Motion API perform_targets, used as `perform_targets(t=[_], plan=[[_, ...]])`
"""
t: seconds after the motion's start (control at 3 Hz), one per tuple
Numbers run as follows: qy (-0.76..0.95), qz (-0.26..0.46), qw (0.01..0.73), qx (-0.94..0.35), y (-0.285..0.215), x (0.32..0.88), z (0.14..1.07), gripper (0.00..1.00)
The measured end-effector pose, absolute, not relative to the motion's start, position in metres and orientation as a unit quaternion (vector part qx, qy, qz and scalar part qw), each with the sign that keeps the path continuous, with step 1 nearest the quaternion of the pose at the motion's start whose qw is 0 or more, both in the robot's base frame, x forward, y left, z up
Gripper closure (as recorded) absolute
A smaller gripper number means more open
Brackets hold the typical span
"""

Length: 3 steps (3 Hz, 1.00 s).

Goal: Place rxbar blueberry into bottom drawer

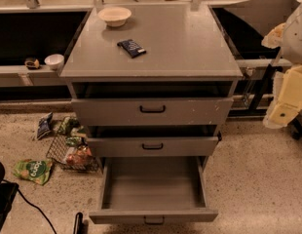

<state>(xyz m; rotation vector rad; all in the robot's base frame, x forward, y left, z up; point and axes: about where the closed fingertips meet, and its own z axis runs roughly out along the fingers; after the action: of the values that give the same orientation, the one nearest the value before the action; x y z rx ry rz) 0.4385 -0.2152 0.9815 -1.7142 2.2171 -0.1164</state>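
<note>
Three grey drawers sit in the front of the cabinet (pixel 80 79). The bottom drawer (pixel 153 213) is pulled fully out toward 6 o'clock, and its grey interior is exposed and holds nothing. The two upper drawers (pixel 152 110) each show a dark gap above the front panel, and each carries a small black handle.

The rxbar blueberry (pixel 131 48) lies flat on the cabinet's top surface (pixel 190 43), at about 8 o'clock from the centre of the surface, with its long axis turned diagonally. A pale bowl (pixel 114 16) stands upright at 11 o'clock from the bar, well apart from it.

The claw (pixel 286 104) hangs at 3 o'clock from the cabinet, at the right edge of the view. It is clear of the cabinet and well apart from the bar. It is fully open; nothing is seen in its hold.

On the floor (pixel 258 179) at 9 o'clock from the bottom drawer stands a wire basket (pixel 73 152) of packets. A green snack bag (pixel 33 170) lies beside it.
</note>
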Motion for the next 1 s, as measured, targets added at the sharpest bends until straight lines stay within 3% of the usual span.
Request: perform_targets(t=[0.33,1.0], plan=[[0.779,-0.041,0.168,-0.602,-0.215,0.438,0.982,0.0],[0.78,-0.002,0.233,-0.58,-0.216,0.483,0.97,0.0]])
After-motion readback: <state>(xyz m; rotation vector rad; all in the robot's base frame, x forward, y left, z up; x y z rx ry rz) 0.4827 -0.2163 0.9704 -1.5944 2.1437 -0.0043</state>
